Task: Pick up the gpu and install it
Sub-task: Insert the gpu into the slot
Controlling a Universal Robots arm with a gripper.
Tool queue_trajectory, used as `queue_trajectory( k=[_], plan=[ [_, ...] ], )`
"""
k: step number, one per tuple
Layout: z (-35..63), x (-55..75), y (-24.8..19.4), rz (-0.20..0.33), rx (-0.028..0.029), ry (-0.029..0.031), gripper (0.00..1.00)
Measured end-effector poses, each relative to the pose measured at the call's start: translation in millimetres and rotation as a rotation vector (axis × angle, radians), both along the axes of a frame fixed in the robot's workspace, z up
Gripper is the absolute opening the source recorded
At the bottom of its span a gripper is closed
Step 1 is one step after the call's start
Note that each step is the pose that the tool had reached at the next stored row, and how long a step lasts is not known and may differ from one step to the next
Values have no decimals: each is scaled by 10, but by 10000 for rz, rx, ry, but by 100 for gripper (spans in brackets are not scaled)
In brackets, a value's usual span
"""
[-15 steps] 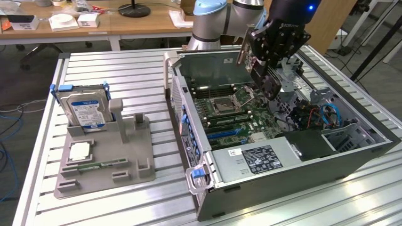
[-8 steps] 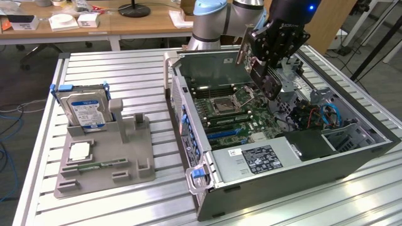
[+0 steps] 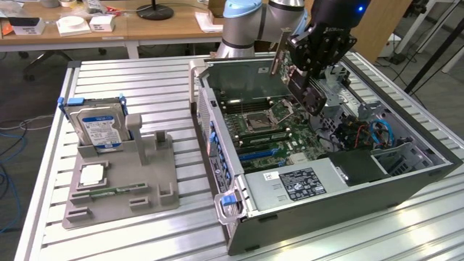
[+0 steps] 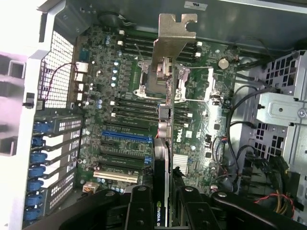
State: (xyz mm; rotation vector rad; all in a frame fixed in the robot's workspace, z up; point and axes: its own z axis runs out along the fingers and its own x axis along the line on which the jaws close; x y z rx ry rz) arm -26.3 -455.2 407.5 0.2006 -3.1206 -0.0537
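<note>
You had the pincer (image 4: 163, 207) clamped on the gpu (image 4: 173, 48) over the motherboard (image 4: 112, 103), mid-install; guess it needed slot alignment.

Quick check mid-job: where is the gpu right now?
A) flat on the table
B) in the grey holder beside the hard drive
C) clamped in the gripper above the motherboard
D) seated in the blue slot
C: the gripper clamps the gpu edge-on above the motherboard inside the open case, in no slot.
</note>
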Motion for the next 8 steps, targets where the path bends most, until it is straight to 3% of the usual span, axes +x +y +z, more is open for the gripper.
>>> queue_trajectory(
  k=[8],
  plan=[
    [0,0,0,491,0,0,26]
  ],
)
